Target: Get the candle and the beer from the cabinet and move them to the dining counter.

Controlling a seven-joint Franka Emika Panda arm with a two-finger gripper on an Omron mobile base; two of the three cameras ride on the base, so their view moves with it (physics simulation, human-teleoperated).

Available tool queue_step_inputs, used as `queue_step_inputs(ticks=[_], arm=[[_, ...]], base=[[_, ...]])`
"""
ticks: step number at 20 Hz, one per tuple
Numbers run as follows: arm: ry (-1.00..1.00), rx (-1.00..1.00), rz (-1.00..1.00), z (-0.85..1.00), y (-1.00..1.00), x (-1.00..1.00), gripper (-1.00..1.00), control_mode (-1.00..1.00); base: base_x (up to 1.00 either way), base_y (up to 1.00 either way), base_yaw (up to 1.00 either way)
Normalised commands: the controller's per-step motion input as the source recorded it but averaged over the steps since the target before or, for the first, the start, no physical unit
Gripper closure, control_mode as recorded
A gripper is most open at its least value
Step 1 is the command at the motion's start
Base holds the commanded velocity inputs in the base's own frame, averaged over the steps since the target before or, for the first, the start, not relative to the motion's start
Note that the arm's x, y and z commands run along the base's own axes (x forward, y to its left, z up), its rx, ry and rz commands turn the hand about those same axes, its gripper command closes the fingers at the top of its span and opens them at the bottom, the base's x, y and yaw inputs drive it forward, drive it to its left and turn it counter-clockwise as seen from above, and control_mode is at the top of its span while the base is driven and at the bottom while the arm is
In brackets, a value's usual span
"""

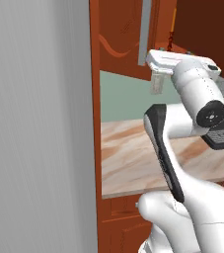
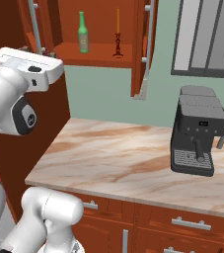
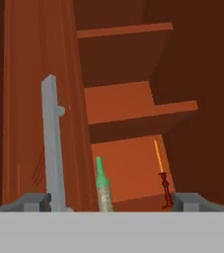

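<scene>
Gripper (image 3: 111, 201): jaws stand wide apart and hold nothing; the two finger tips show at either side of the hand view, with the handle, beer and candle seen between them.

Handle (image 3: 53, 148): grey vertical bar on the open cabinet door, just inside the left finger tip in the hand view, not gripped.

Beer (image 2: 83, 32): green bottle, upright on the lowest shelf of the cabinet (image 2: 133, 49), toward the shelf's left part.

Candle (image 2: 117, 33): orange taper on its dark holder, upright on the same shelf, to the right of the beer and clear of it.

Cabinet doors: both stand open in the right base view; two further shelves show above the lowest one in the hand view.

Desk (image 2: 113, 158): marbled top below the cabinet. A dark coffee machine (image 2: 198, 131) stands on its right part.

Arm: the white hand is raised at cabinet height, left of the open shelf in the right base view.
</scene>
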Motion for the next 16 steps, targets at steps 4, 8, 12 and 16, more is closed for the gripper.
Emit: queue_step_inputs(ticks=[4,8,12,16], arm=[[0.12,0.37,0.03,0.20,-0.44,-0.23,-1.00,-1.00],[0.24,0.33,0.11,0.08,-0.35,-0.07,-1.00,-1.00],[0.31,0.32,0.15,0.00,-0.19,-0.04,-1.00,-1.00],[0.32,0.31,0.16,-0.11,-0.08,0.00,-1.00,-1.00]], base=[[0.00,0.00,0.00],[0.00,0.00,0.00],[0.00,0.00,0.00],[0.00,0.00,0.00]])
